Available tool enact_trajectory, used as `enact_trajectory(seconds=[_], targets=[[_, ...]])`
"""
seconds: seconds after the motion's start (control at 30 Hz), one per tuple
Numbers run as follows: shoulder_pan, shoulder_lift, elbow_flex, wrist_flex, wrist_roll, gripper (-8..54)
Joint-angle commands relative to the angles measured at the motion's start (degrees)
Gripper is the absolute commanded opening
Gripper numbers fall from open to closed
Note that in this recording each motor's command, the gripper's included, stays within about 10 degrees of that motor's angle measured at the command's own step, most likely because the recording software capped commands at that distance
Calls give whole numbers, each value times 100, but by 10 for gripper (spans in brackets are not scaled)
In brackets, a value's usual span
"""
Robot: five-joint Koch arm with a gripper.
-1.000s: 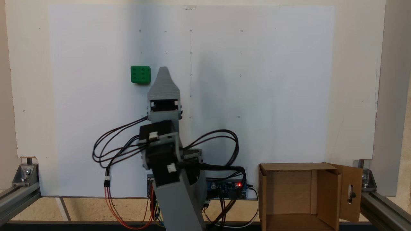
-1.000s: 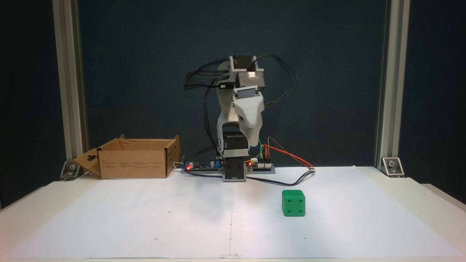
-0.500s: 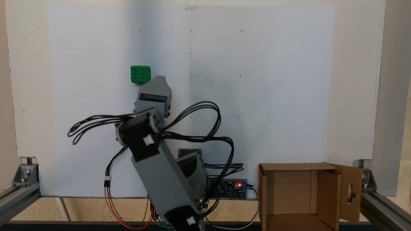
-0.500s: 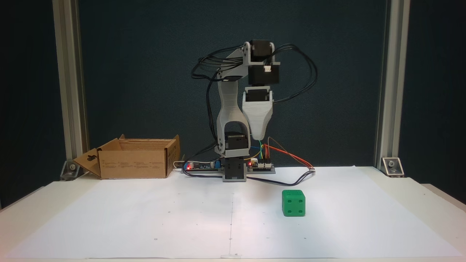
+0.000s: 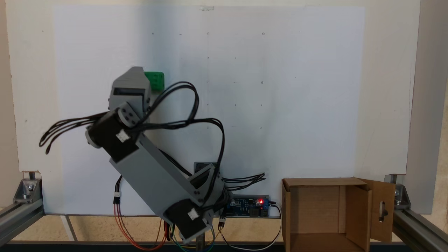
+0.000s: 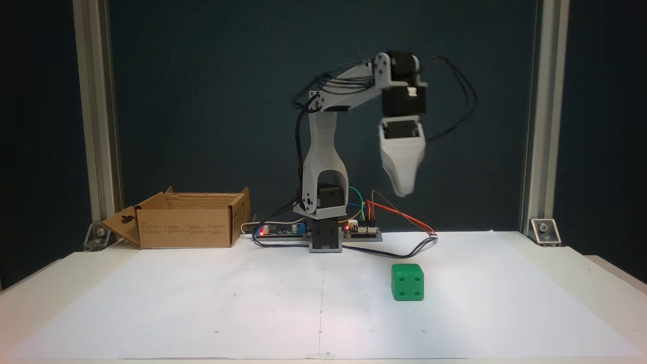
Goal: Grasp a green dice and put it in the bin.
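The green dice (image 6: 407,282) sits alone on the white paper (image 6: 252,303) that covers the desk (image 6: 601,273), approx 4 o'clock from the arm base (image 6: 325,237) in a fixed view, well apart from everything else. Four-pip face toward that camera. In a fixed view looking down, the dice (image 5: 157,81) is at approx 11 o'clock from the base, w/ its left part hidden behind the gray wrist housing.

The end effector (image 6: 402,191) hangs high in the air, pointing down, tip a bit blurred. It's above the dice and slightly behind it, w/ a clear gap of air between them, nothing touching. Only one tapered gray shell shows, so I cannot tell whether the jaws are spread or closed. Nothing visible in it.

The bin (image 6: 188,220) stands at the back of the desk, approx 9 o'clock from the base in a fixed view, open at the top, w/ a side flap sticking out that has a slot cut in it. From above, the bin (image 5: 379,206) is at approx 3 o'clock from the base, and what shows of its inside is bare cardboard. Dice and bin are on opposite sides of the arm, far apart.

Black cables (image 6: 457,101) loop off the wrist. A circuit board (image 5: 250,204) w/ a red LED lit sits by the base.
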Motion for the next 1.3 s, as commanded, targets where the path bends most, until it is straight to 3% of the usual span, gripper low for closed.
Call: enact_trajectory(seconds=[0.0,0.63,1.27], targets=[[-70,-105,-343,-272,422,432],[79,-1116,-88,-308,492,433],[185,-1213,1503,-2039,492,432]])
